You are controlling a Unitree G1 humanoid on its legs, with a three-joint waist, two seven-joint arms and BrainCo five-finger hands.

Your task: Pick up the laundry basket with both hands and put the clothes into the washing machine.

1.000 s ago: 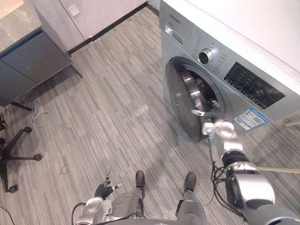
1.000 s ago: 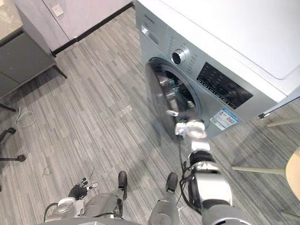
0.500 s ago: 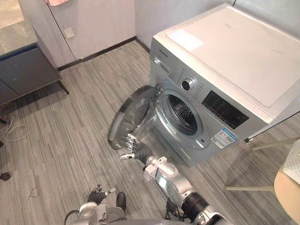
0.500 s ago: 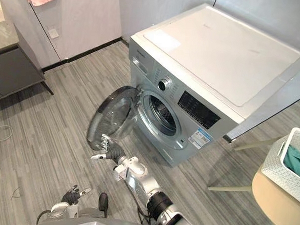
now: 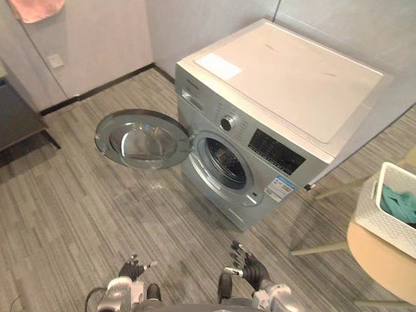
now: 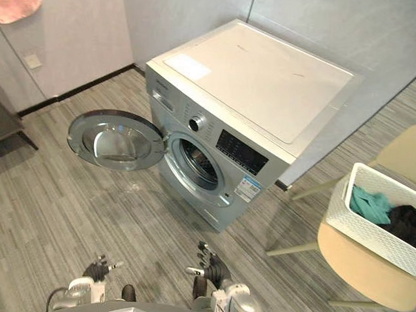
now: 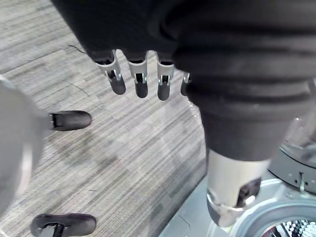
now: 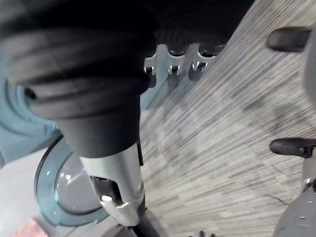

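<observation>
Looking to the right edge of the head views, you find the laundry basket, a white lattice tub resting on the tan seat of a chair. The left eye view cuts off its far side, and the right eye view shows more of it. Clothes lie inside: a teal piece on the side nearer the washing machine and something dark beside it, too bunched to tell what it is. The chair runs out of frame at the lower right, so you see only some of its pale legs.

The washing machine stands in the middle of the frame, well apart from the basket. Its round door is swung wide open toward the left. The drum behind it is dark, and you cannot make out anything inside.

Both hands sit low at the bottom edge, apart from everything. The left hand is at lower left and the right hand at bottom centre. The wrist views show each with fingers straight and spread over the grey plank floor, holding nothing (the right hand's fingers likewise).

At upper left a pink towel is clipped by the top of the frame. A wall socket sits below it. A dark cabinet is cut by the left edge.
</observation>
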